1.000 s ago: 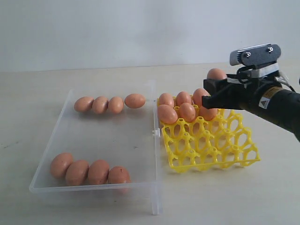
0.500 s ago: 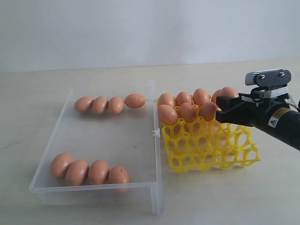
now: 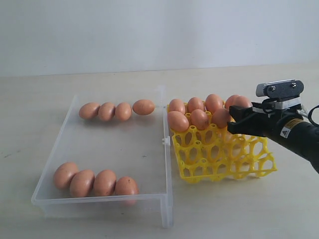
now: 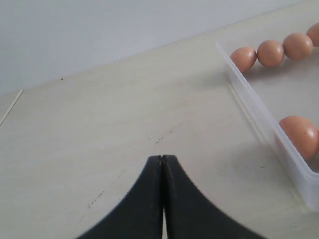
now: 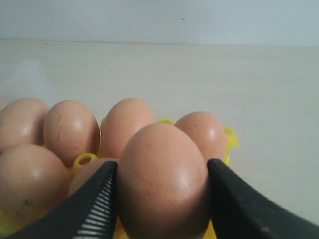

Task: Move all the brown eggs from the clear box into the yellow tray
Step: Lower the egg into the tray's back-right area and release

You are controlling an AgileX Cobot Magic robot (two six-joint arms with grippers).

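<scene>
My right gripper (image 3: 235,121) (image 5: 162,167) is shut on a brown egg (image 3: 243,102) (image 5: 162,179), low over the far right part of the yellow tray (image 3: 239,167); I cannot tell whether the egg rests in a cell. Several more brown eggs (image 3: 199,118) fill the tray's two far rows. The clear box (image 3: 119,149) holds a far row of eggs (image 3: 106,111) and a near row (image 3: 93,182). My left gripper (image 4: 163,158) is shut and empty above bare table, beside the box's wall (image 4: 259,124); the exterior view does not show it.
The tray's two near rows of cells (image 3: 219,159) hold nothing. The box's lid edge (image 3: 166,174) stands between box and tray. Pale table (image 3: 249,209) lies in front and to the right.
My right gripper has come down and to the right with the egg, from above the tray's far eggs to low at its far right side. The left gripper's earlier state is not shown.
</scene>
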